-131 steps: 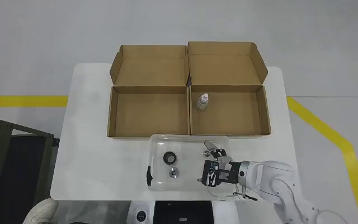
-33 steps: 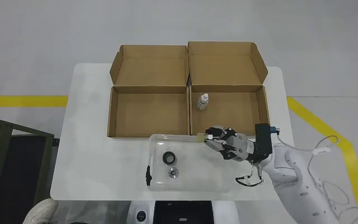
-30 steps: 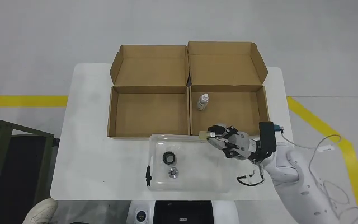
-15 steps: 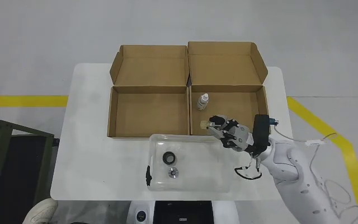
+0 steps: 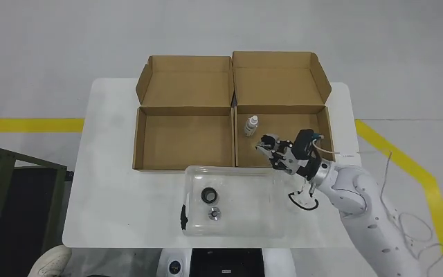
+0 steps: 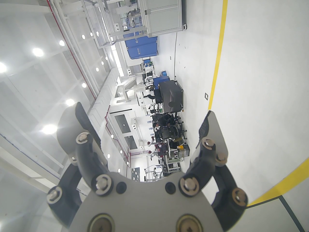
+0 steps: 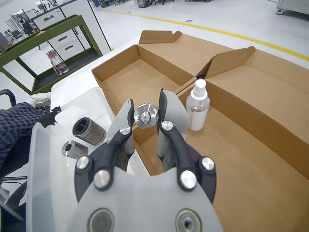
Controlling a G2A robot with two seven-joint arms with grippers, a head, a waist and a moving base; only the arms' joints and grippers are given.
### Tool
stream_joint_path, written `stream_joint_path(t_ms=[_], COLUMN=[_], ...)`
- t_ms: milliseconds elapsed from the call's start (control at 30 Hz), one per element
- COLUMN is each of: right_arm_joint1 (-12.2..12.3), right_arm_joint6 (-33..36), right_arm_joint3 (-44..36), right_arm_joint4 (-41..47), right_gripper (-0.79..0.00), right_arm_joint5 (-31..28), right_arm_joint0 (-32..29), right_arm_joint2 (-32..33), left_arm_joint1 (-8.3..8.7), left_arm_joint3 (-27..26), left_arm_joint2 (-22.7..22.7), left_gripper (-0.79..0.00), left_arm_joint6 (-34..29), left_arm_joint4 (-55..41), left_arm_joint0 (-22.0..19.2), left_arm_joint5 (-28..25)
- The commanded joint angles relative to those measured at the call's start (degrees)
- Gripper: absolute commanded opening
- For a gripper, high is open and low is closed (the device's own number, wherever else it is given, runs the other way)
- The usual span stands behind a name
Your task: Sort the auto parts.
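right pincer grips a round metal part above the right box

top view: on the white desk (image 5: pixel 111 173) two open cardboard boxes stand side by side, the left box (image 5: pixel 183 142) and the right box (image 5: pixel 297 142). a spray bottle (image 5: pixel 250 125) stands upright in the right box, near the wall it shares with the left one. in front of the boxes lies a clear bin (image 5: pixel 239 223) with a dark-bored sleeve (image 5: pixel 210 197) and a small metal cylinder (image 5: pixel 216 213) inside; a black piece (image 5: pixel 184 217) sits at its rim. the right pincer (image 5: pixel 270 148) hangs over the front part of the right box, near the bottle.

left wrist view: the left pincer (image 6: pixel 144 117) is spread wide with nothing between its fingers, and it faces out into the room.

right wrist view: the right pincer is closed on a round metal part (image 7: pixel 146 119), held between both pads above the right box's front corner, just beside the bottle. the sleeve and the cylinder lie close together in the bin.
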Motion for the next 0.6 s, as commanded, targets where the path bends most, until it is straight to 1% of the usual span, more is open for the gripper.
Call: stream_joint_path(t_ms=[0,300,567], right_arm_joint1=[-0.03,-0.52,-1.19], right_arm_joint6=[2.21,9.22,12.72], right_arm_joint3=[0.84,4.96,7.12], right_arm_joint4=[-0.45,-4.81,-8.38], right_gripper=[-0.785,-0.785,-0.785], right_arm_joint5=[0.76,4.74,7.97], right_arm_joint0=[1.09,5.83,9.79], right_arm_joint2=[-0.4,-4.02,-7.28], left_arm_joint1=[0.0,0.0,0.0], left_arm_joint3=[0.0,0.0,0.0], left_arm_joint2=[0.0,0.0,0.0], left_gripper=[0.0,0.0,0.0], left_arm_joint6=[0.0,0.0,0.0], left_arm_joint4=[0.0,0.0,0.0], left_arm_joint0=[0.0,0.0,0.0], left_arm_joint5=[0.0,0.0,0.0])
